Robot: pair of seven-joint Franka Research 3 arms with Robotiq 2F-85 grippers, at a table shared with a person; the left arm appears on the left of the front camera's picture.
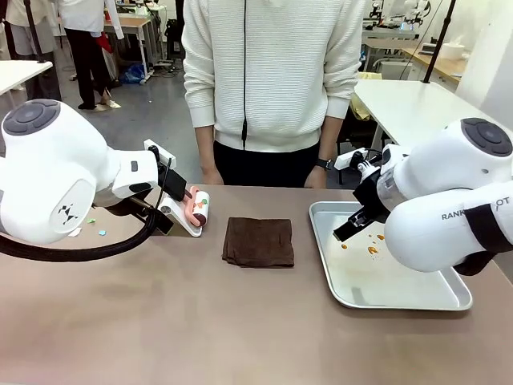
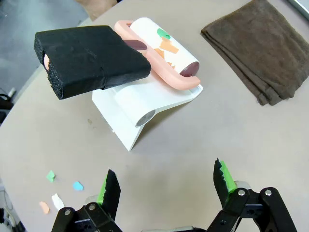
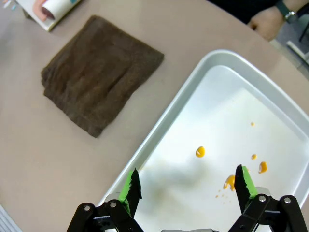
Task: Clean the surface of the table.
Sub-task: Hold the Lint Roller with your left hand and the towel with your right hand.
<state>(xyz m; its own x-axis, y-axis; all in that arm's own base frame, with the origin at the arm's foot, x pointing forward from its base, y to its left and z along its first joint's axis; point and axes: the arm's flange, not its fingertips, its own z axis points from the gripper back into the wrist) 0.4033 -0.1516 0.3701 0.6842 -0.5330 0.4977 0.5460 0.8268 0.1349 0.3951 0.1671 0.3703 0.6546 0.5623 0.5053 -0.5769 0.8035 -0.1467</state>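
Note:
The greyish-brown table (image 1: 200, 321) carries a folded brown cloth (image 1: 258, 241) (image 2: 260, 48) (image 3: 99, 72) at its middle. A lint roller (image 1: 197, 208) (image 2: 164, 46) with a pink handle and black foam grip rests in a white stand left of the cloth. Small paper scraps (image 2: 63, 191) (image 1: 96, 227) lie on the table beside the stand. My left gripper (image 2: 166, 182) hovers open just short of the stand, holding nothing. My right gripper (image 3: 187, 182) (image 1: 353, 224) hangs open over the silver tray (image 1: 449, 301) (image 3: 169, 111), above orange spots (image 3: 200, 152) (image 1: 373, 250).
A person in a white top stands at the far edge, with hands (image 1: 212, 176) (image 3: 265, 21) resting near the table's rim. White-topped tables (image 1: 401, 100) stand behind on the right. Bare tabletop stretches along the front.

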